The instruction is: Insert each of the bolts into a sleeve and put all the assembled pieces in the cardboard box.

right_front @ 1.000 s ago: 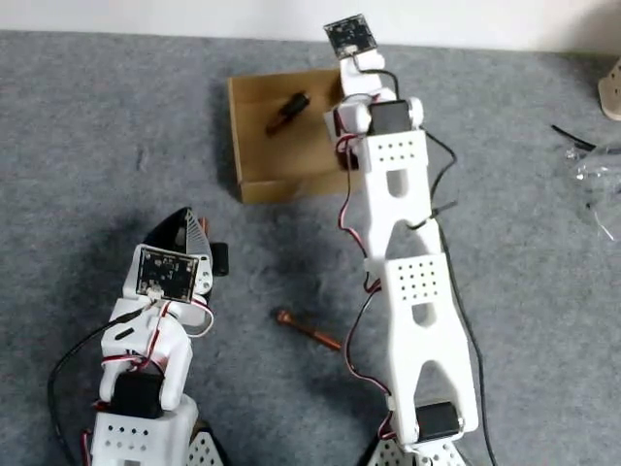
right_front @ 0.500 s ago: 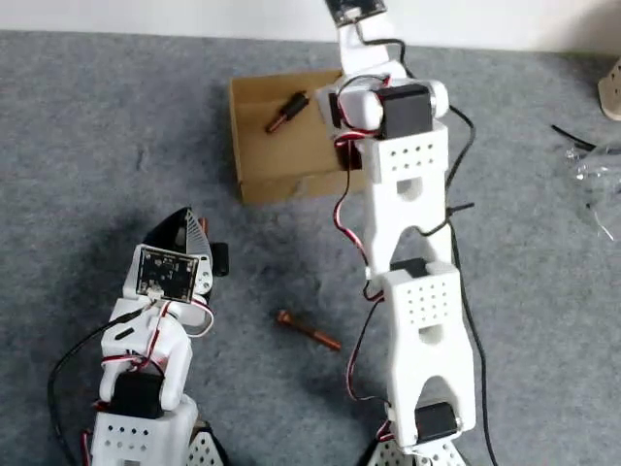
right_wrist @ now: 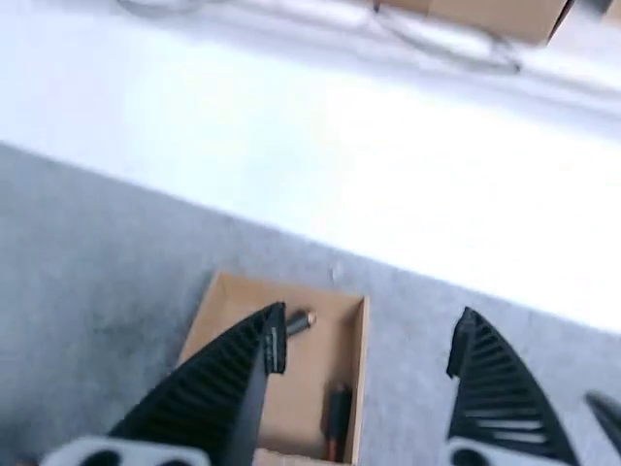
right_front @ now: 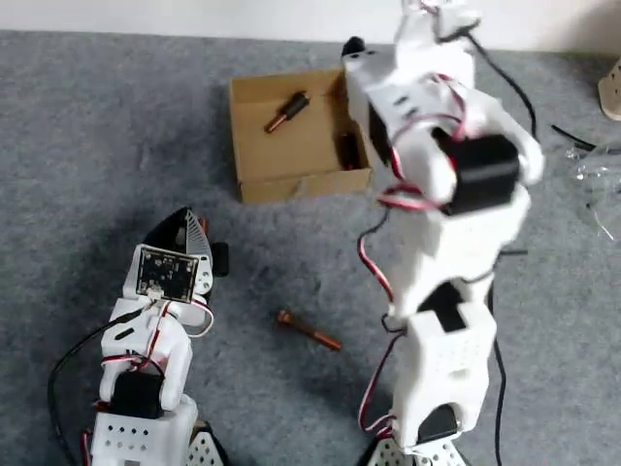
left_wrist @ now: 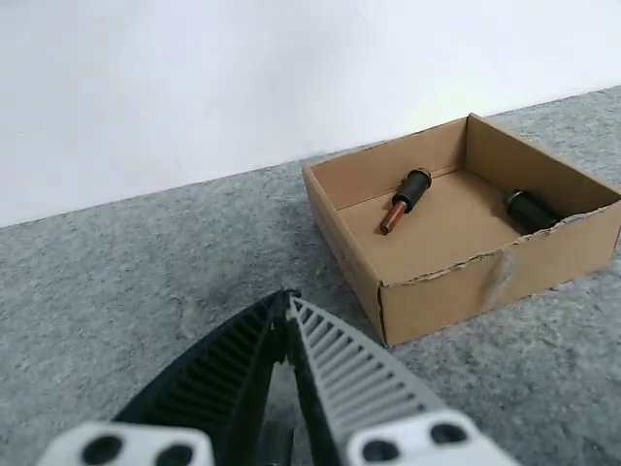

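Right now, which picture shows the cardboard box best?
The left wrist view: the cardboard box shows unblocked, open, with two pieces inside. The high view looks down into it, but the right arm covers one corner. In the right wrist view, a finger of the right gripper hides part of it.

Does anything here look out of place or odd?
Yes. One bolt lies alone on the grey carpet, outside the cardboard box and apart from it, with no sleeve on it. Nothing else stands out.
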{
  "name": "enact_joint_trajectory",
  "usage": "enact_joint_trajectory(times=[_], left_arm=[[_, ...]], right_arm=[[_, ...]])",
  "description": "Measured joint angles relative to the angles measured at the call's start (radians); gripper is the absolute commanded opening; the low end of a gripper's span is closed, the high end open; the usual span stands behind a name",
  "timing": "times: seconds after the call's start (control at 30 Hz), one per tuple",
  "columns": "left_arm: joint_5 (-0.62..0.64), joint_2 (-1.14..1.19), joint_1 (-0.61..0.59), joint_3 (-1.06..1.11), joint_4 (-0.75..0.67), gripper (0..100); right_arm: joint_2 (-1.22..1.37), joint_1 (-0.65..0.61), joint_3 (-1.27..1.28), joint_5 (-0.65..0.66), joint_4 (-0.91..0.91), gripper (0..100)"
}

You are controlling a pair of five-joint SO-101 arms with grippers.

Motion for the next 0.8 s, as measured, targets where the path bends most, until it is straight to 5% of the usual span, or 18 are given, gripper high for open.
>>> enact_joint_trajectory(times=[0.17, 0.8], left_arm=[[0.000, 0.000, 0.000, 0.000, 0.000, 1], [0.000, 0.000, 0.000, 0.000, 0.000, 1]], right_arm=[[-0.157, -0.002, 0.091, 0.000, 0.000, 24.6], [-0.907, -0.006, 1.191, -0.006, 0.002, 24.6]])
